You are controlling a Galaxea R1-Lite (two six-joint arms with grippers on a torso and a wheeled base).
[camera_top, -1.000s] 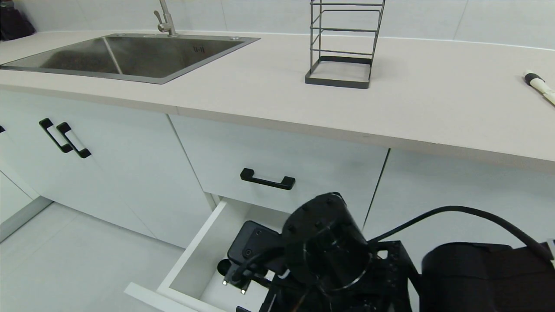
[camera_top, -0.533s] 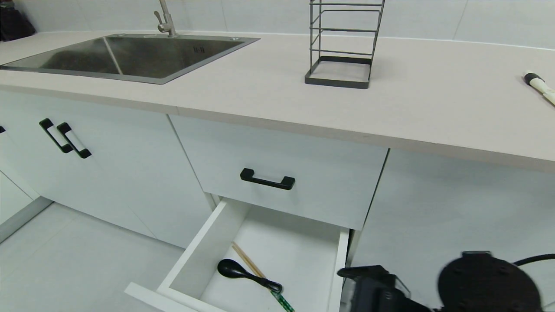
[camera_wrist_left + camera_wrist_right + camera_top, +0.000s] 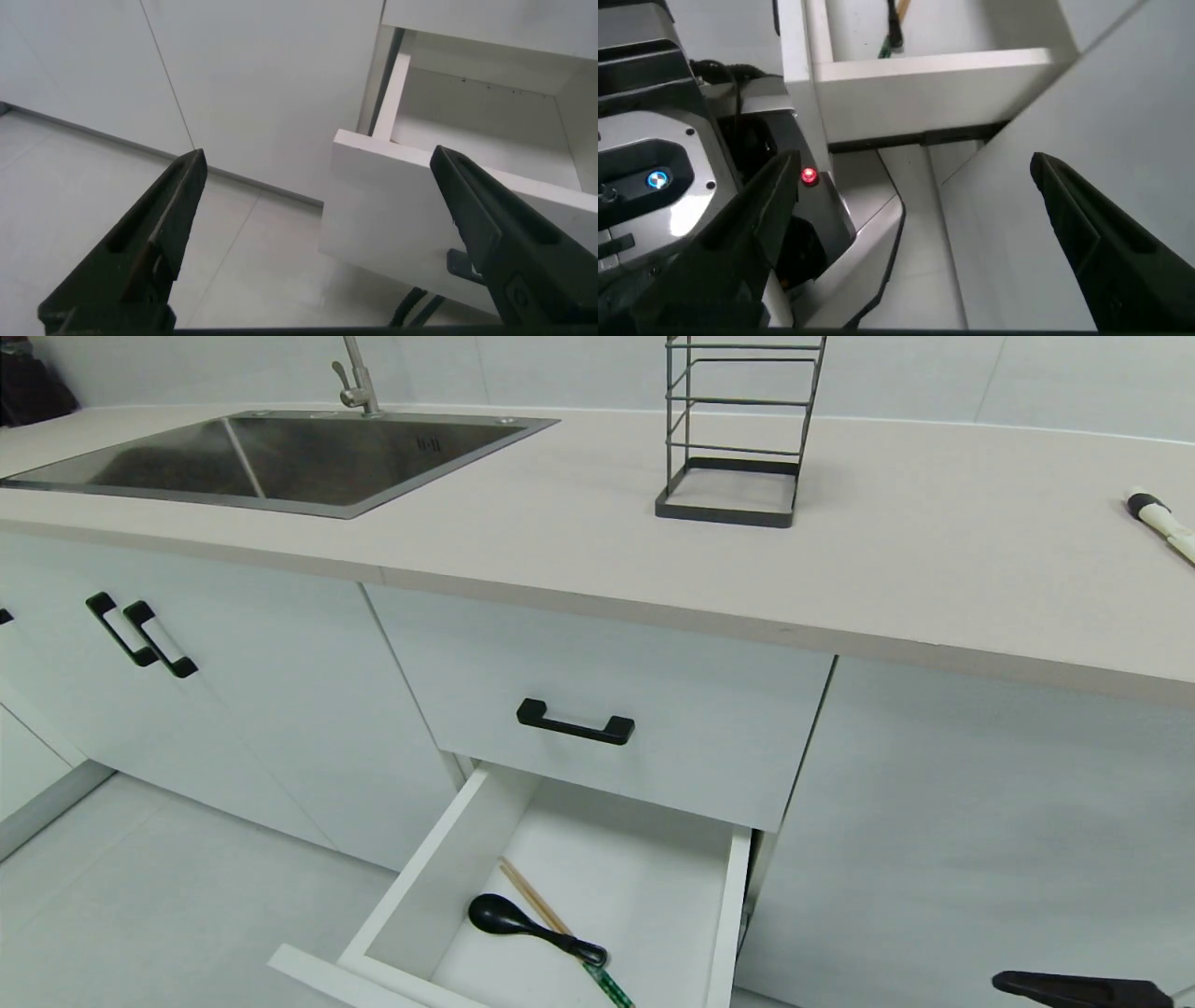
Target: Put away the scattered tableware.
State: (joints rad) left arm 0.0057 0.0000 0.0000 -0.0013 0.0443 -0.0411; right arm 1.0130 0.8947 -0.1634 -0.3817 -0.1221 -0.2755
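A long pale counter (image 3: 560, 551) is seen well above both grippers, with a steel sink (image 3: 355, 509) set into its far left. Below it, a white drawer (image 3: 439, 877) is pulled open. Its front corner lies just ahead of the left gripper (image 3: 318, 233), whose fingers are spread wide with nothing between them. The right gripper (image 3: 915, 243) is likewise spread and empty, held low, with the drawer's outer side close ahead of it. A wire rack (image 3: 724, 513) stands on the counter, up and away from both.

Inside the drawer a black spoon (image 3: 523, 924) lies touching a pair of chopsticks (image 3: 532, 894). One slim marker-like pen with a dark tip is left on the counter, high above the right gripper and apparently not part of the tableware.

That pen is judged light, stiff and narrow, and likely to roll. It would best be pinched across its shaft near the middle, with the fingers brought down from above. Open counter lies all round it, so a descent should be unhindered. Care would be needed at two edges: the counter's overhanging lip on the way down, and the closed upper drawer's handle (image 3: 576, 721) above the open one. The drawer's floor offers free room beside the spoon.
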